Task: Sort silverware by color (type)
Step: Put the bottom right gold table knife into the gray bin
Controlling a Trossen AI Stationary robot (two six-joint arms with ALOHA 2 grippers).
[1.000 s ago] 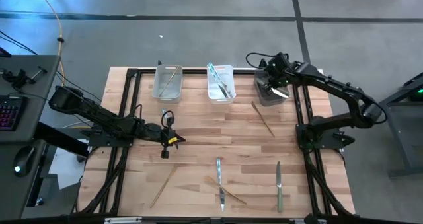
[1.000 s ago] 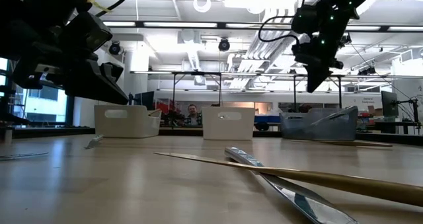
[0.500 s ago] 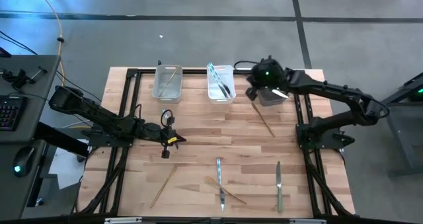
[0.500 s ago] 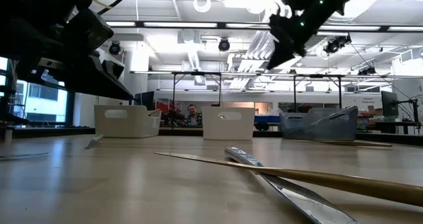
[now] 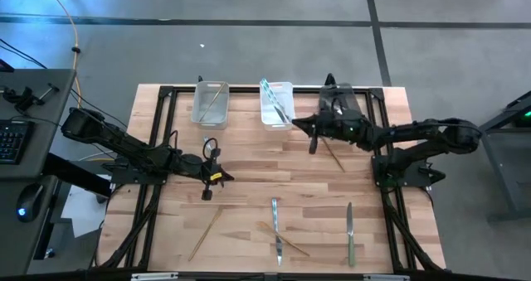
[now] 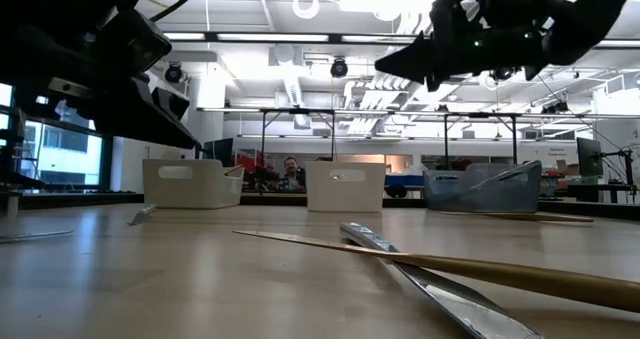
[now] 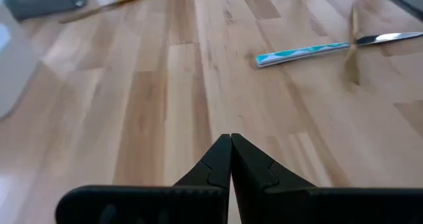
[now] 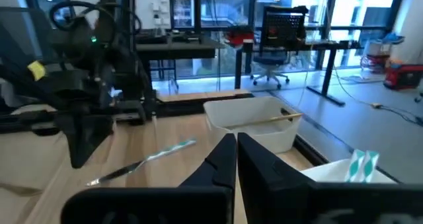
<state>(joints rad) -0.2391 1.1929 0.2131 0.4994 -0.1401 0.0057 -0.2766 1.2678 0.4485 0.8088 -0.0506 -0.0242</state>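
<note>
Right claw [image 5: 312, 138], pinched together and empty, hovers beside the slim gold-tan utensil [image 5: 330, 149] near the white middle bin [image 5: 276, 115], likely next pick—it must open first.

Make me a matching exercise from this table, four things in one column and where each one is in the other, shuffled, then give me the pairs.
Things
1. left gripper
2. right gripper
3. gold piece lying alone
4. left bin

Places
A. near edge of the table, left part
B. far edge of the table, with a gold piece inside
C. over the left part of the table, shut and empty
D. in front of the two right-hand bins, shut and empty

Pairs: 1-C, 2-D, 3-A, 4-B
</note>
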